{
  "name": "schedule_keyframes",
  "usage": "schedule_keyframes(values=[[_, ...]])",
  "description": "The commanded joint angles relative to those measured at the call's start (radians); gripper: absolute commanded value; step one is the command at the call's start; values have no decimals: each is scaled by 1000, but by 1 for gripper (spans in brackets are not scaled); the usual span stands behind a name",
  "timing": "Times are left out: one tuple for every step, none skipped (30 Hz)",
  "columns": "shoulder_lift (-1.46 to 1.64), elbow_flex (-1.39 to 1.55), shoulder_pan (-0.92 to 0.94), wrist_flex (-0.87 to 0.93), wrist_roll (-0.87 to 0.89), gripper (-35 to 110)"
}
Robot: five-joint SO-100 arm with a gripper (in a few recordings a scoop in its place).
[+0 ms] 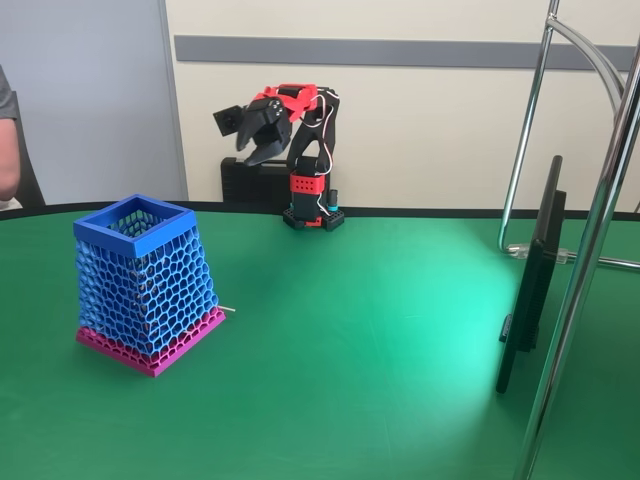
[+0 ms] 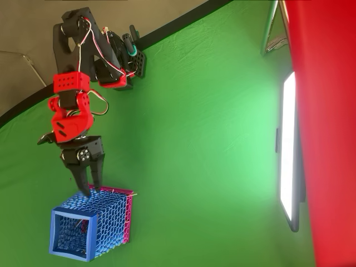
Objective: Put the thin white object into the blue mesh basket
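Observation:
The blue mesh basket (image 1: 140, 275) stands upright on its magenta base at the left of the green table, and from above the blue mesh basket (image 2: 92, 225) lies at the lower left. A thin white object (image 2: 118, 192) runs along the basket's arm-facing side near the base. From the side only its short pale tip (image 1: 230, 309) pokes out past the base's right corner. I cannot tell whether it rests on the table or in the mesh. My red and black gripper (image 2: 93, 190) hangs high behind and to the right of the basket, open and empty. In the fixed view the gripper (image 1: 262, 140) is raised at the back.
A dark flat screen (image 1: 530, 290) stands on edge at the right, beside chrome stand poles (image 1: 590, 250). A person's arm (image 1: 8, 140) shows at the left edge. A big red shape (image 2: 328, 133) covers the overhead view's right side. Open green cloth lies between basket and screen.

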Motion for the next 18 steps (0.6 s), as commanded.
schedule_keyframes(values=[[186,114,-66,52,-98,16],[224,146,-77,72,-118,16],[261,173,-87,103,-138,16],[301,204,-98,127,-156,15],[342,238,-106,147,-173,14],[385,275,-110,166,-189,12],[426,313,-115,176,-202,12],[466,356,-118,179,-212,11],[508,393,-121,186,-222,10],[545,426,-127,196,-232,9],[580,463,-137,202,-236,9],[615,499,-146,210,-236,7],[649,532,-158,215,-241,6],[678,566,-170,227,-241,6],[709,597,-183,235,-241,6],[736,630,-193,241,-244,5],[762,663,-201,250,-242,4],[787,692,-207,259,-242,4]])
